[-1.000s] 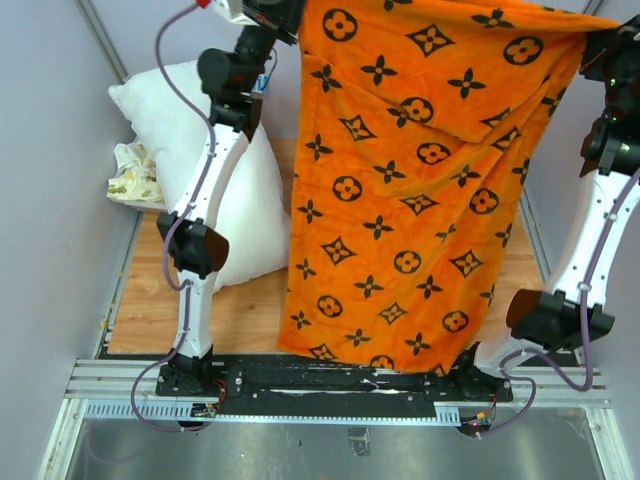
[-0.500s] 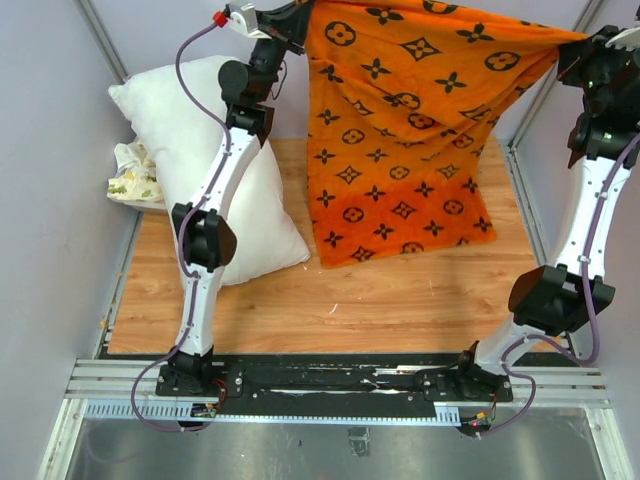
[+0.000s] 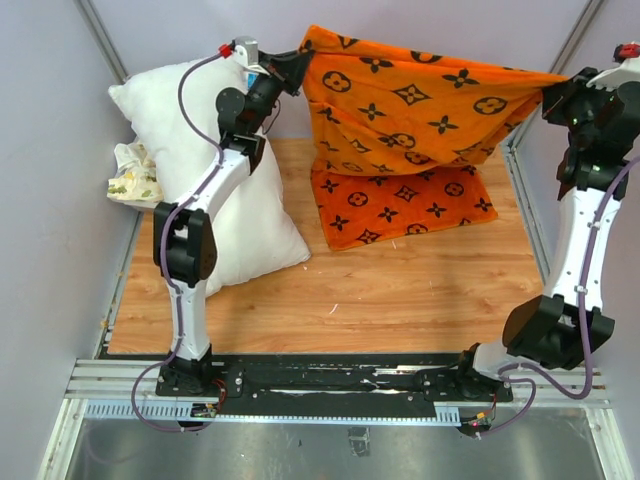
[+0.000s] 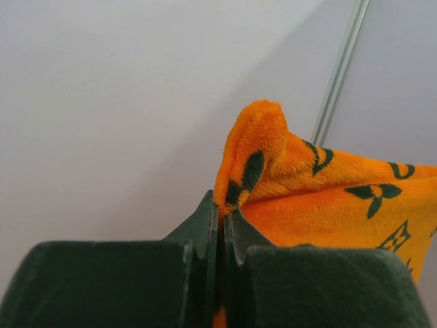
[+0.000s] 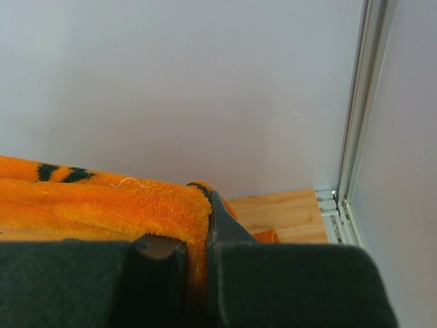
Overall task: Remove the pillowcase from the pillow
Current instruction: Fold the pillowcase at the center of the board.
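The left pincer (image 3: 291, 68) and right pincer (image 3: 549, 100) each pinch a pillowcase (image 3: 410, 150) corner, held up above the tabletop. The pillow (image 3: 190, 150) lies bare, far-left. Such thin bites may slip under the stretch.

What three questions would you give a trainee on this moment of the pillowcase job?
1. True or false: the pillow lies bare, outside the pillowcase.
2. The left gripper and the right gripper are each: A) open above the wood; B) shut on an upper corner of the pillowcase; C) shut on the pillow.
3. Fill in: the pillowcase's lower part lies folded on the ____.
Key: 1 true; 2 B; 3 table.
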Tool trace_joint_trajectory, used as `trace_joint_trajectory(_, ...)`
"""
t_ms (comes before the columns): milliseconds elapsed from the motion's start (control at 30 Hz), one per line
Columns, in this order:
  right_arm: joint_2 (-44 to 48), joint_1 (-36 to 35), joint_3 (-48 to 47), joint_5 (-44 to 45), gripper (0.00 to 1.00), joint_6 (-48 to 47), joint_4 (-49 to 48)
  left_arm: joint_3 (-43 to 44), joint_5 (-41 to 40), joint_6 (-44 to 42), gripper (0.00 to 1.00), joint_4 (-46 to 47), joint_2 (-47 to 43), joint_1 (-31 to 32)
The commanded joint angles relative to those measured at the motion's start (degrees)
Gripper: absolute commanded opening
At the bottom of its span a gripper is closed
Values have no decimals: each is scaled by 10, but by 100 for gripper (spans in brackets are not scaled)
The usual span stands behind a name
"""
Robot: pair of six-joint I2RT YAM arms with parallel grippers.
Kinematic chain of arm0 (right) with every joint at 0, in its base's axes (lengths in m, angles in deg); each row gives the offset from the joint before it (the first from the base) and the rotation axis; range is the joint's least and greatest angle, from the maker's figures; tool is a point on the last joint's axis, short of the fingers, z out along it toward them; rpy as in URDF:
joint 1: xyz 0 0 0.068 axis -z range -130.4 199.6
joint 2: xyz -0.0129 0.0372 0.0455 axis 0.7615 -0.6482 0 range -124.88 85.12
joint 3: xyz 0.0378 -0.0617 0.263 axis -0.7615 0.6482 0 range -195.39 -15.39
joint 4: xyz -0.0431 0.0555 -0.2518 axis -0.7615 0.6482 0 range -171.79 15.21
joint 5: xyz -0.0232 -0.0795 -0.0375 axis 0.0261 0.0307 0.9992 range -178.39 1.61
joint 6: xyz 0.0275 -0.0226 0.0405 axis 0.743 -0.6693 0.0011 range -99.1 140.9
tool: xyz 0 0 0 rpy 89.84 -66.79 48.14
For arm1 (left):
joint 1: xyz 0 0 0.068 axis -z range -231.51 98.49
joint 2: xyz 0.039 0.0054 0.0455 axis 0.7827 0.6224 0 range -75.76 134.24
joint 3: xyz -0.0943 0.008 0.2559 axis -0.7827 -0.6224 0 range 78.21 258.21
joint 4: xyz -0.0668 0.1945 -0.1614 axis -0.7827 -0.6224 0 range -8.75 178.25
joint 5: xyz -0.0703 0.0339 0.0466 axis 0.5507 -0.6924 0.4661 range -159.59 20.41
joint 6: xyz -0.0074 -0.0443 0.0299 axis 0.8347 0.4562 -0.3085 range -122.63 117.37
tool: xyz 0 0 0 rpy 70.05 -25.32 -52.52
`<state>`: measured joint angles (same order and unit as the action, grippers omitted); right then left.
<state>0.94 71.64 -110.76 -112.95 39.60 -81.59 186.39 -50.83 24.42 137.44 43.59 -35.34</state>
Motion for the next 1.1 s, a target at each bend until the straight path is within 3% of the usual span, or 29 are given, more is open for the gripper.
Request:
trace_joint_trajectory(0,63,20,-88,53,1,-28,-2,30,-29,-6,0,64,-105,-28)
trace_joint_trajectory(233,117,21,-235,82,1,2,27,109,-2,12,0,12,-208,-22)
trace_joint_trajectory(567,152,21,-391,124,1,-12,81,72,-7,-31,0,-20,-356,-11)
trace_joint_trajectory(833,141,21,-450,132,1,-22,108,107,-4,-32,0,-49,-369,-11)
trace_joint_trajectory(1067,114,21,-429,123,1,-11,111,162,-6,-44,0,-86,-327,-11)
